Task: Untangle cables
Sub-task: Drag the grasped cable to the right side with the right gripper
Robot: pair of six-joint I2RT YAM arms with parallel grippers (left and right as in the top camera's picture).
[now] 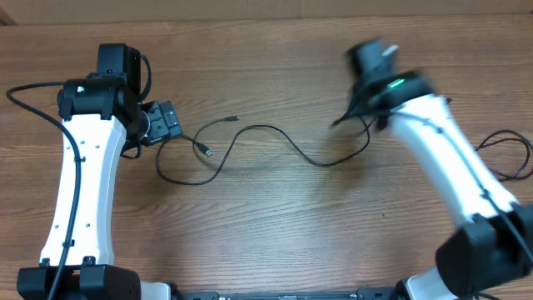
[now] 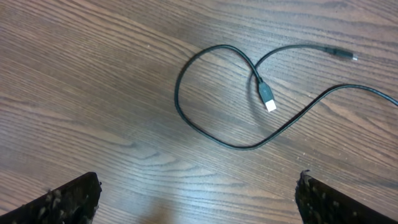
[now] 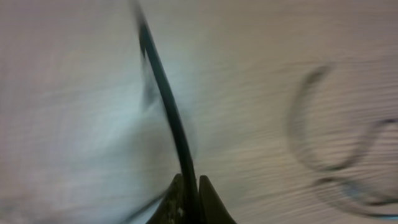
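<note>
One thin black cable (image 1: 275, 133) lies across the middle of the wooden table (image 1: 275, 233), with a loop at its left. Its flat USB plug (image 2: 268, 99) and small connector (image 2: 345, 54) rest on the wood in the left wrist view. My left gripper (image 1: 164, 125) sits at the loop's left, open, its fingers (image 2: 68, 199) wide apart over bare wood with nothing between them. My right gripper (image 1: 346, 117) is motion-blurred at the cable's right end. In the right wrist view it (image 3: 191, 199) is shut on the cable (image 3: 165, 93), which rises straight out from between the jaws.
Blurred loops of cord (image 3: 323, 124) show at the right of the right wrist view. A loose thin black cable (image 1: 508, 154) curls at the table's right edge. The left arm's cable (image 1: 33, 96) arcs at the far left.
</note>
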